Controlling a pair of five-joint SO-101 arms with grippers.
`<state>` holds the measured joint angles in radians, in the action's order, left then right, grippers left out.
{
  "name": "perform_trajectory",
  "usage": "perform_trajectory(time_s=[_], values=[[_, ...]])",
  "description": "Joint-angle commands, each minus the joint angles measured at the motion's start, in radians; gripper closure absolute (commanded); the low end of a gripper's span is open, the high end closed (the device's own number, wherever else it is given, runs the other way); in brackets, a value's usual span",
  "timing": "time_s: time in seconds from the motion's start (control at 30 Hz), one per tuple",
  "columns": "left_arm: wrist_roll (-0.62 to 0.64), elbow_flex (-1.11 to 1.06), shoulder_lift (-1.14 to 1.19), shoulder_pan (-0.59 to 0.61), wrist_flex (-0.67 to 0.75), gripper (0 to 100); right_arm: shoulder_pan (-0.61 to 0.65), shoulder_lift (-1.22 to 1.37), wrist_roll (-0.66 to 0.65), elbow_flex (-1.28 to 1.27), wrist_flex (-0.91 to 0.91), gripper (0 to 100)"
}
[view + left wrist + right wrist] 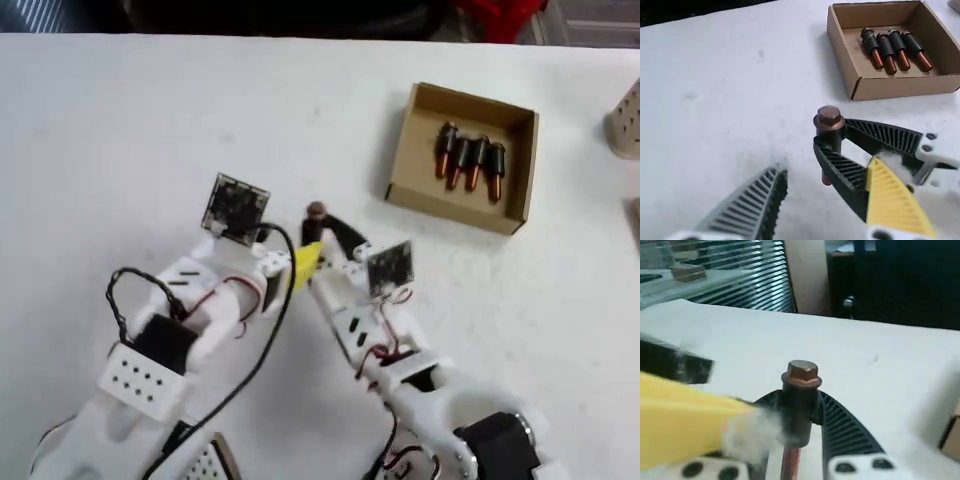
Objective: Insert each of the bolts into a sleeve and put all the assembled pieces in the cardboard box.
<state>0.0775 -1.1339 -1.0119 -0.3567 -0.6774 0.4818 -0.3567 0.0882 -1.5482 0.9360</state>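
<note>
The right gripper (830, 137) is clamped on the black sleeve (798, 410) and holds it upright over the white table (120, 120), with the copper bolt (829, 117) inside it, head on top. The left gripper (826, 167) is just beside, its fingers apart. Four assembled pieces (470, 158) lie in the cardboard box (400, 150)

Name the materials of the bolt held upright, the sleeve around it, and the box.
Bolt: metal, perhaps copper-plated, judging by its reddish-brown sheen and crisp hex head.
Sleeve: matte black, probably rubber or plastic; the look leaves it open.
Cardboard box: plain brown cardboard, matte, with thin folded walls.
</note>
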Motion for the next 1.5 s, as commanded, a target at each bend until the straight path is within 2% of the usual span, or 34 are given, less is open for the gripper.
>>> perform_trajectory(time_s=[0.0, 0.13, 0.27, 0.33, 0.43, 0.5, 0.63, 0.8, 0.93, 1.1, 1.17, 1.3, 1.4, 1.47], values=[[0.015, 0.064, 0.010, -0.027, 0.017, 72, -0.056, -0.019, 0.044, 0.112, -0.038, 98.2], [0.129, 0.107, 0.010, -0.022, 0.141, 72, -0.053, -0.013, 0.043, 0.114, -0.041, 98.2], [0.178, 0.101, 0.010, 0.005, 0.239, 75, -0.053, -0.012, 0.043, 0.114, -0.042, 98.2], [0.195, 0.104, 0.010, 0.039, 0.272, 83, -0.053, -0.012, 0.043, 0.114, -0.042, 98.2], [0.192, 0.104, 0.010, 0.097, 0.359, 100, -0.059, -0.012, 0.041, 0.114, -0.044, 98.2], [0.198, 0.098, 0.012, 0.131, 0.368, 95, -0.062, -0.012, 0.041, 0.112, -0.044, 98.2], [0.190, 0.021, 0.012, 0.189, 0.362, 97, -0.096, -0.027, 0.040, 0.126, -0.120, 98.2], [0.181, -0.130, 0.012, 0.254, 0.361, 98, -0.173, -0.133, -0.041, 0.212, -0.430, 98.2], [0.064, -0.227, 0.012, 0.308, 0.347, 98, -0.252, -0.263, -0.044, 0.290, -0.696, 98.1], [-0.028, -0.258, 0.012, 0.343, 0.138, 98, -0.377, -0.349, -0.046, 0.411, -0.943, 98.1], [-0.083, -0.258, 0.012, 0.357, 0.048, 98, -0.432, -0.343, -0.048, 0.496, -1.050, 98.1], [-0.170, -0.270, 0.012, 0.352, -0.037, 98, -0.515, -0.257, -0.051, 0.695, -1.264, 98.1], [-0.242, -0.295, 0.012, 0.357, 0.005, 98, -0.550, -0.130, -0.051, 0.867, -1.369, 98.1], [-0.230, -0.301, 0.012, 0.369, 0.043, 98, -0.570, -0.030, -0.051, 0.997, -1.442, 98.1]])
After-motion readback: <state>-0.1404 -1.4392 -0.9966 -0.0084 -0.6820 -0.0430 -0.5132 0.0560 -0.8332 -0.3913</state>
